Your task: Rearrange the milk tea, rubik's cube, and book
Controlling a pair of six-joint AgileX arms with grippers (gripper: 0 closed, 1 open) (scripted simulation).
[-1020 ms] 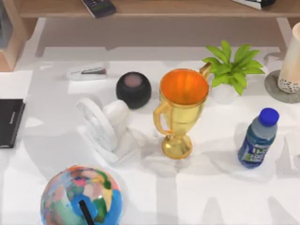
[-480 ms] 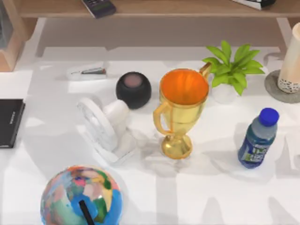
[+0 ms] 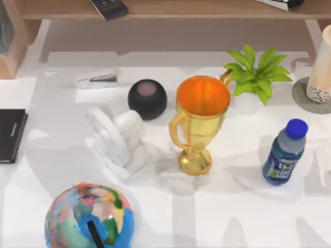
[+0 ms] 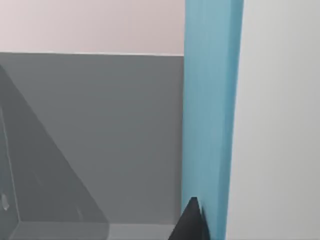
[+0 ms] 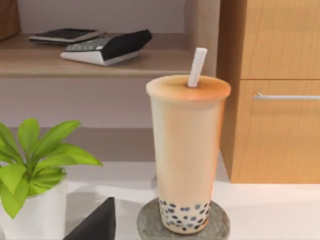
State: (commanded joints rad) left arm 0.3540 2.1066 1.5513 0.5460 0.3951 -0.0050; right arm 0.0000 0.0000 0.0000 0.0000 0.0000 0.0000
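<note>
Clutter covered the white table (image 3: 170, 212) as a pair of AgileX arms worked at rearranging a drink, a cube and a book. At the table's left edge lay a flat black book (image 3: 11, 135), cut off by the frame. The left gripper (image 4: 192, 227) showed as one dark tip against the teal-blue book (image 4: 210, 115), which ran as an upright band close before the left wrist camera. That closeness suggested the left arm was busy with this book, but whether the gripper was apart, together or clamped on it could not be told, and what the book rested on was hidden.

Further along stood a painted globe (image 3: 89, 217) at the near edge, a white fan (image 3: 111, 137), a black round speaker (image 3: 147, 98) and a gold trophy (image 3: 199, 121), none of them part of the job. A potted plant (image 3: 256, 75) and a blue-capped bottle (image 3: 284, 152) came next.

At the far right the milk tea (image 3: 321, 64) stood upright on a grey coaster (image 3: 305, 101), half cropped in the top view. The right wrist camera faced the cup squarely, straw up and pearls at the bottom, which read as the right arm lined up to approach it. The right gripper (image 5: 97, 225) was near the cup, apart from it, and its state could not be told either. A calculator (image 5: 107, 47) sat on the shelf behind.
</note>
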